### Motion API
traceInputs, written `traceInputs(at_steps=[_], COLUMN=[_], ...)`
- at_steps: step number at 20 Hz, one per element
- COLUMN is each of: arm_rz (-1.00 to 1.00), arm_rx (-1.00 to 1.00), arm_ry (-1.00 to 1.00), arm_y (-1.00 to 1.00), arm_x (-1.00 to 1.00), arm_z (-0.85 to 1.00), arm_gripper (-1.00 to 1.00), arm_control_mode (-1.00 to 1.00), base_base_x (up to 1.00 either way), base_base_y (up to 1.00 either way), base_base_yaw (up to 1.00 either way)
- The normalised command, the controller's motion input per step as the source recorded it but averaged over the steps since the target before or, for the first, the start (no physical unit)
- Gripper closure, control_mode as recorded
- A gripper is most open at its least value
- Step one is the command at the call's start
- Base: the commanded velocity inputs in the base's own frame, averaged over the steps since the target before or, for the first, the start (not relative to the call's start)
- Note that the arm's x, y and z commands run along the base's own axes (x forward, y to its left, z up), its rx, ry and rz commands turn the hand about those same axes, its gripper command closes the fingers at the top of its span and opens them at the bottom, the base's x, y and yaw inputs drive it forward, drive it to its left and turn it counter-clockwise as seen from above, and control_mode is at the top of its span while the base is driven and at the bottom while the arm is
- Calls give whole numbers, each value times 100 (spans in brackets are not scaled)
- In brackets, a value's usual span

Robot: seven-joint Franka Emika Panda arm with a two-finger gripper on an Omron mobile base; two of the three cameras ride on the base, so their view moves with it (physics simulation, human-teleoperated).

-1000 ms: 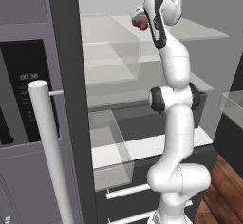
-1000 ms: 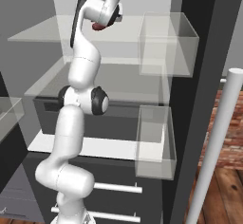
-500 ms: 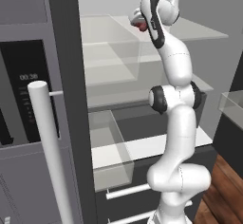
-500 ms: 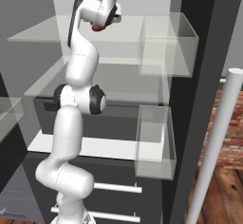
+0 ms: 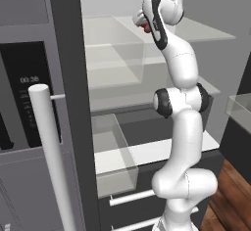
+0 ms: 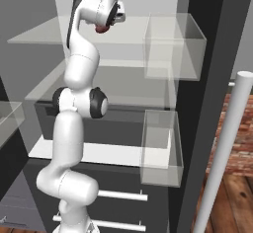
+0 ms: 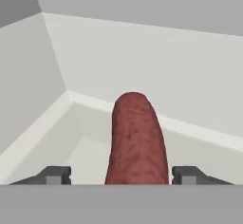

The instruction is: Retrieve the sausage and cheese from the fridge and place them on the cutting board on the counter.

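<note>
Presently the two-finger gripper stands open, its dark fingertips clear of the plump reddish-brown sausage on either side. The sausage lies centre frame in the hand view, between the jaws, on an upper shelf of the dark-grey French-door fridge, around the middle of its depth. Risk: the rounded link may roll or squeeze out if the jaws close off-centre.

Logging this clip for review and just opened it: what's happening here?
The arm is reaching onto an upper shelf of the open fridge. Its gripper straddles the sausage, which lies between the two fingers with a gap on each side, so it is not yet gripped. The cheese and board aren't in sight.
</note>
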Motion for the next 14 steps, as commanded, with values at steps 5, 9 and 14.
traceInputs(at_steps=[5,9,14], arm_rz=[2,0,0], arm_rx=[0,0,0], arm_ry=[25,21,15], arm_y=[-16,-17,-10], arm_x=[-3,-33,-63], arm_z=[-16,-22,-18], arm_gripper=[100,100,100], arm_control_mode=[-100,-100,-100], base_base_x=[0,0,0], base_base_y=[0,0,0], base_base_yaw=[0,0,0])
